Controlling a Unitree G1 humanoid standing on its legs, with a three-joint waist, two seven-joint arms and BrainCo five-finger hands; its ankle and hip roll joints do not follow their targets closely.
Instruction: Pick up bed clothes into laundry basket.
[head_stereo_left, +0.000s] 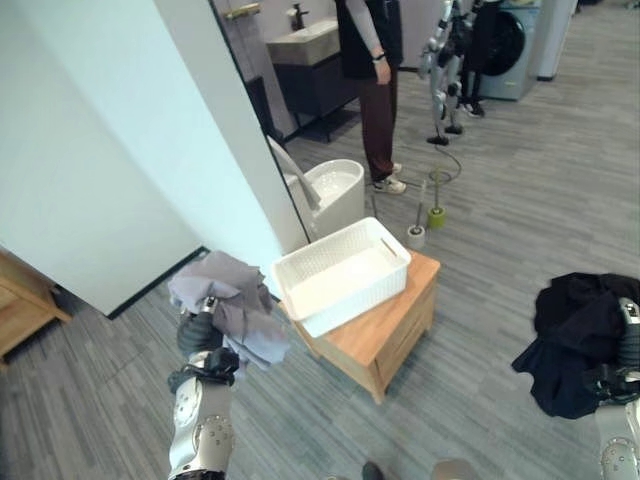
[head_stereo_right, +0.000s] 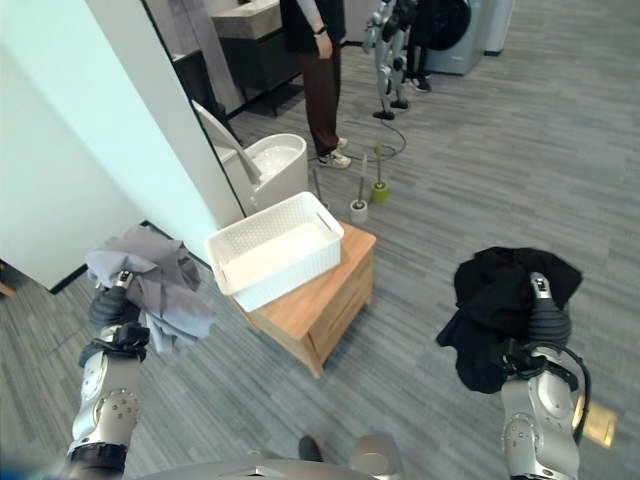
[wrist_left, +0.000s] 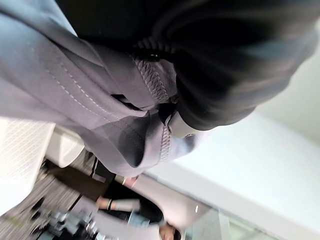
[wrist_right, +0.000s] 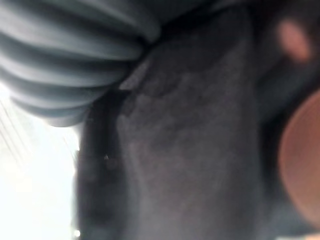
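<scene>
2 bundles up in the air: left hand (head_stereo_left: 200, 335) has a grey garment (head_stereo_left: 232, 300) draped over it, right hand (head_stereo_right: 545, 322) a black garment (head_stereo_right: 500, 300), can't tell either hand's fingers under the cloth. white laundry basket (head_stereo_left: 340, 275) sits between them on a wooden side table (head_stereo_left: 385, 330)

My left hand (head_stereo_left: 200, 335) carries grey cloth (head_stereo_left: 232, 300); my right hand (head_stereo_right: 545, 320) carries black cloth (head_stereo_right: 500, 300). The basket (head_stereo_left: 340, 275) is white with a perforated lattice, on a light wooden stand (head_stereo_left: 385, 330). The floor (head_stereo_left: 520, 190) is grey planks.
</scene>
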